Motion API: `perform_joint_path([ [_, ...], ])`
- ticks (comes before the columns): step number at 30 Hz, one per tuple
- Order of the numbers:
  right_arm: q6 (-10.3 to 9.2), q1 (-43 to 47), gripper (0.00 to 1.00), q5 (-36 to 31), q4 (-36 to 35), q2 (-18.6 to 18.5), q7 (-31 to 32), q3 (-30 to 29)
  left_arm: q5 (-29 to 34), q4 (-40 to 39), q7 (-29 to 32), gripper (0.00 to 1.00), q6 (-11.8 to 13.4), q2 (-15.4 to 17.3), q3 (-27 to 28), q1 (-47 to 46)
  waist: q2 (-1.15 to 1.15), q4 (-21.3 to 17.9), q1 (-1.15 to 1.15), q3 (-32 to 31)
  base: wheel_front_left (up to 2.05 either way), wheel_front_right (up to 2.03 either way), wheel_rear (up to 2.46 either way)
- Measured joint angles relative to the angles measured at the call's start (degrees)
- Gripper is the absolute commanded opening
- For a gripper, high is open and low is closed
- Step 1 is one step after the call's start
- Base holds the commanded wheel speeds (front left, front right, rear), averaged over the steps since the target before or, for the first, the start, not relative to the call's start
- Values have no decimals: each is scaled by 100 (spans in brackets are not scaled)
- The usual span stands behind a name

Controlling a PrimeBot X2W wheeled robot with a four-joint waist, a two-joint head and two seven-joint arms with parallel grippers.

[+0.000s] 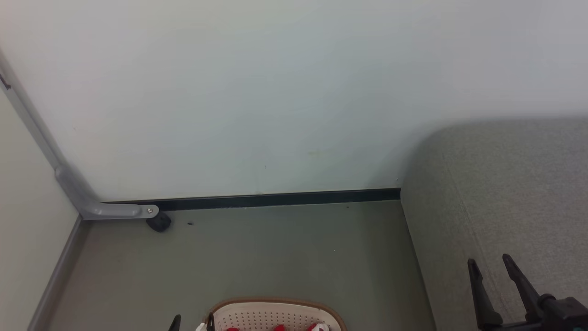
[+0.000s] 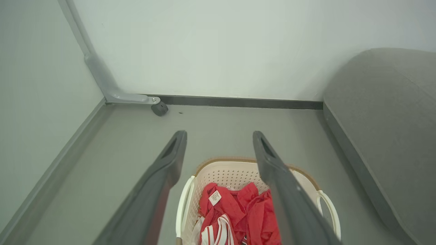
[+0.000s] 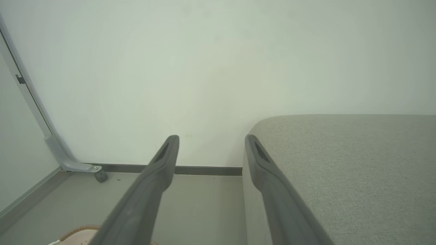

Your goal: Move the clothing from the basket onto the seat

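The cream basket with a brown rim stands on the floor, and red clothing with white trim is bunched inside it. My left gripper hangs open above the basket's near side, nothing between its fingers. In the head view the basket sits at the bottom edge with bits of red clothing showing, and the left gripper tips peek up beside it. The grey seat lies to the right. My right gripper is open and empty over the seat's front-left corner.
A pale wall closes the far side, with a dark baseboard along the floor. A grey metal leg with a black caster stands in the far left corner. Bare grey floor lies between basket, wall and seat.
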Motion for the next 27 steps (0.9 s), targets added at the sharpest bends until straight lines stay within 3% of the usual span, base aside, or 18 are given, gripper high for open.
perform_joint_path([
  [11, 87, -528, 100, -2, -561, -75, -1, -43, -12, 523, 348, 100, -43, -33, -653, -561, 0, -122, 0, 586, 0, 0, 0],
  [18, 160, -985, 100, -2, -838, -101, 0, -48, -434, 690, 580, 100, -35, -46, -1329, -1070, 1, -249, 1, 1117, 0, 0, 0],
  [27, 201, -1489, 100, -1, -1255, -115, 14, -85, -638, 1269, 1033, 100, 9, -53, -1569, -1775, 1, -474, 1, 1854, 0, 0, 0],
])
